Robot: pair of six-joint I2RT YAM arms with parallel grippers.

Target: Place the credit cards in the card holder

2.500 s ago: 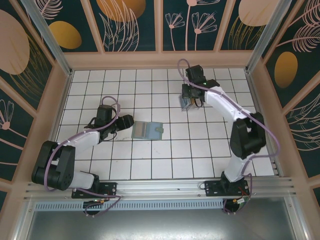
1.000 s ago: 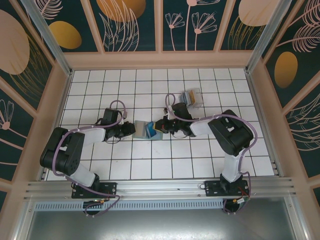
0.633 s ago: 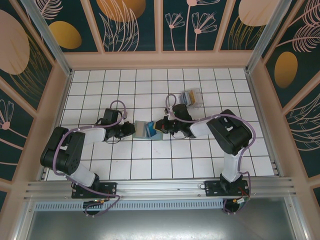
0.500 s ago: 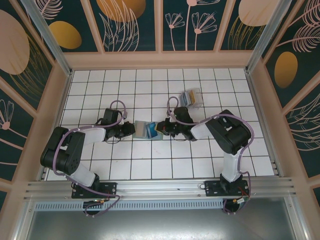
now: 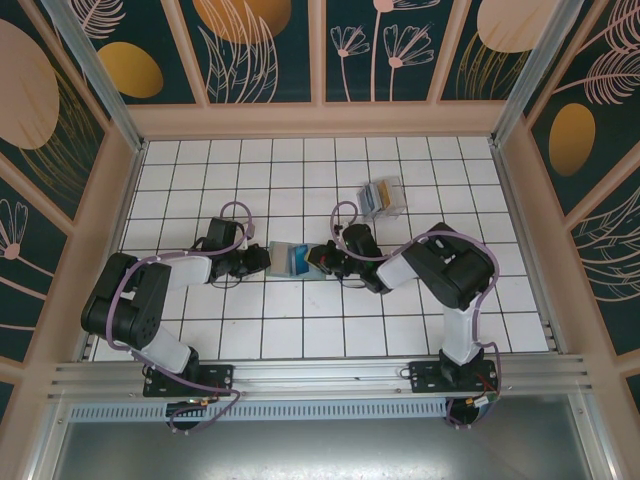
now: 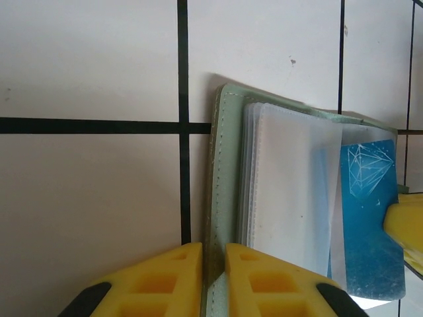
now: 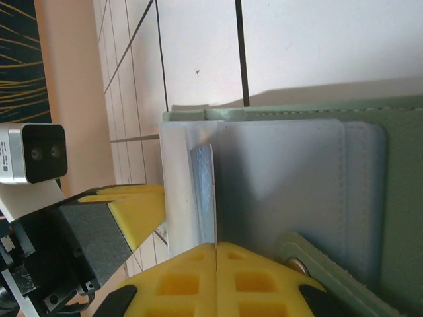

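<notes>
Middle of table (image 5: 330,335), about midway between the near and far edges: card holder (image 5: 280,258) lies open. Its green cover edge is between the left claw's fingers, which stand slightly apart. The right claw (image 7: 216,264) is clenched on a blue credit card (image 6: 367,224), which sits partly under a clear sleeve (image 6: 291,191). The other credit cards (image 5: 382,197) lie nearer the far edge (right of centre).

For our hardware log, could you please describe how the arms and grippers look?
The left arm and right arm have white links, black joints and looping purple cables. The left gripper and right gripper have yellow fingers with moulded recesses.
</notes>
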